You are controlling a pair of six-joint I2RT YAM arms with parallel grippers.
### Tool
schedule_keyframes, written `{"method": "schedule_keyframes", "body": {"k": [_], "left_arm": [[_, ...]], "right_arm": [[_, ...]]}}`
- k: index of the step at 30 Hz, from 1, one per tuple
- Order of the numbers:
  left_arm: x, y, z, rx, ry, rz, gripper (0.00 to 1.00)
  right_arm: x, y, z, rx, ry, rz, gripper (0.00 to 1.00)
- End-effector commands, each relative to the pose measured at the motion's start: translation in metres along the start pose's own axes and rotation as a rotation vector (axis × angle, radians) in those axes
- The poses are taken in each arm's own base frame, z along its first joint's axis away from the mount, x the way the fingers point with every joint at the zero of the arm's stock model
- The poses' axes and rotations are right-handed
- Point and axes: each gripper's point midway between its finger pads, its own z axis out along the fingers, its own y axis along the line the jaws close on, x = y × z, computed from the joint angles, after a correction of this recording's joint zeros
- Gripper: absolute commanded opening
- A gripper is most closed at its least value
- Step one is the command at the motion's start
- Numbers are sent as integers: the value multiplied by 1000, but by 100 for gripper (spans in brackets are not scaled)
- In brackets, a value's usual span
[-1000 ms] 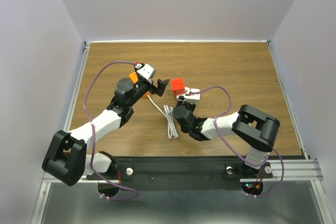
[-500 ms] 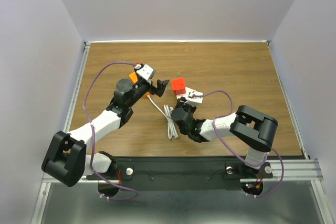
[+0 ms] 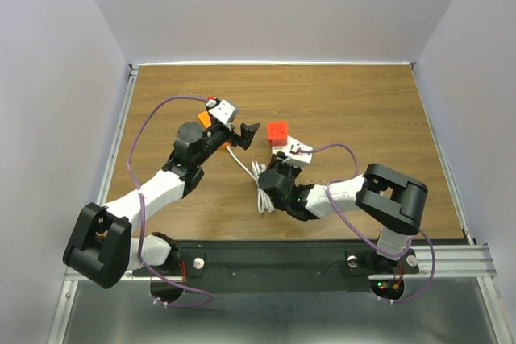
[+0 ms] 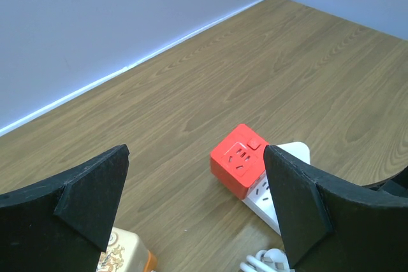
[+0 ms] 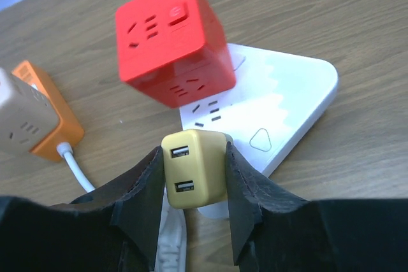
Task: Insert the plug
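The plug (image 5: 194, 167) is a yellow block with two USB ports. My right gripper (image 5: 193, 171) is shut on it, one black finger against each side. It sits over the near end of the white power strip (image 5: 287, 93); its prongs are hidden, so I cannot tell how deep it sits. A red socket cube (image 5: 169, 36) stands on the strip's far end. From above, the right gripper (image 3: 282, 170) is just near of the strip (image 3: 298, 149). My left gripper (image 4: 197, 202) hangs open above the wood, left of the red cube (image 4: 239, 160).
An orange and beige socket cube (image 5: 32, 119) lies to the left, with its white cable (image 3: 260, 187) coiled between the two arms. The purple cables loop over both arms. The table's metal rail (image 3: 121, 126) runs along the near edge.
My right wrist has shifted a little to the left and nearer with the plug between its fingers. The strip and red cube nudged slightly. The left arm has not moved.
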Motion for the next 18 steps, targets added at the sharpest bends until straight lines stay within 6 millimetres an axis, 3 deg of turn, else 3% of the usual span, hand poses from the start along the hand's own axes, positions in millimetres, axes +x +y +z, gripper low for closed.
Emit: {"method": "schedule_keyframes", "body": {"k": [1, 5, 6, 9, 12, 15, 18], "left_arm": [[-28, 2, -2, -1, -90, 11, 98], [-31, 4, -3, -9, -94, 1, 98], [-30, 4, -3, -10, -93, 1, 98], [-30, 5, -2, -14, -90, -6, 99], [-29, 6, 0, -16, -82, -8, 99], [-26, 7, 2, -21, -72, -12, 99], [-24, 10, 3, -35, -64, -16, 99]], "right_arm": [[95, -125, -55, 107, 410, -661, 1], [55, -81, -41, 80, 266, -637, 1], [36, -66, -37, 79, 207, -624, 1], [1, -43, -33, 93, 100, -598, 1], [-20, -37, -32, 116, 39, -595, 4], [-32, -36, -31, 128, 13, -581, 15], [-36, -38, -32, 133, 4, -574, 33]]}}
